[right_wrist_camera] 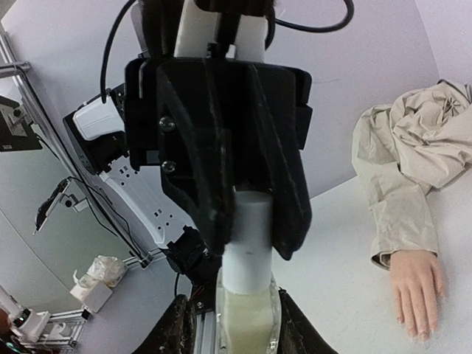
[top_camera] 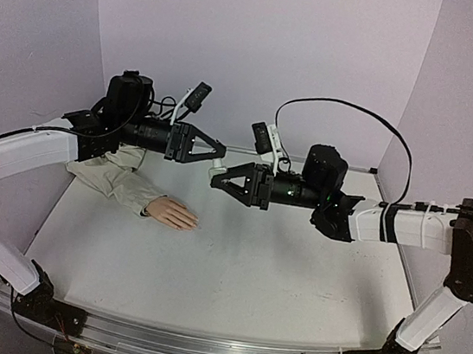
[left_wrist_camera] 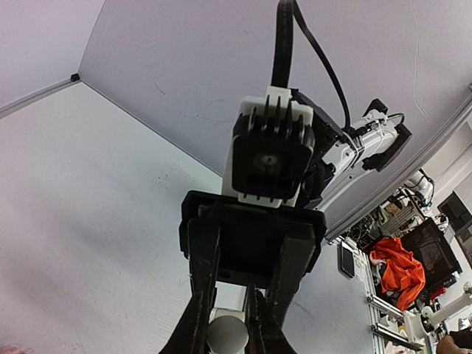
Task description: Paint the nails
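A peach mannequin hand (top_camera: 172,212) with a beige sleeve (top_camera: 115,174) lies flat at the left of the table. Its tiny nails (top_camera: 193,222) can just be made out. It also shows in the right wrist view (right_wrist_camera: 417,284). Both grippers meet in mid-air right of and above the hand. My right gripper (top_camera: 216,182) (right_wrist_camera: 234,316) is shut on a small glass bottle (right_wrist_camera: 247,324) of pale liquid. My left gripper (top_camera: 220,152) (left_wrist_camera: 227,328) is shut on the bottle's white cap (right_wrist_camera: 248,236) (left_wrist_camera: 227,335).
The crumpled beige sleeve spreads toward the back left corner under the left arm. Lilac walls close the back and both sides. A metal rail (top_camera: 214,349) runs along the near edge.
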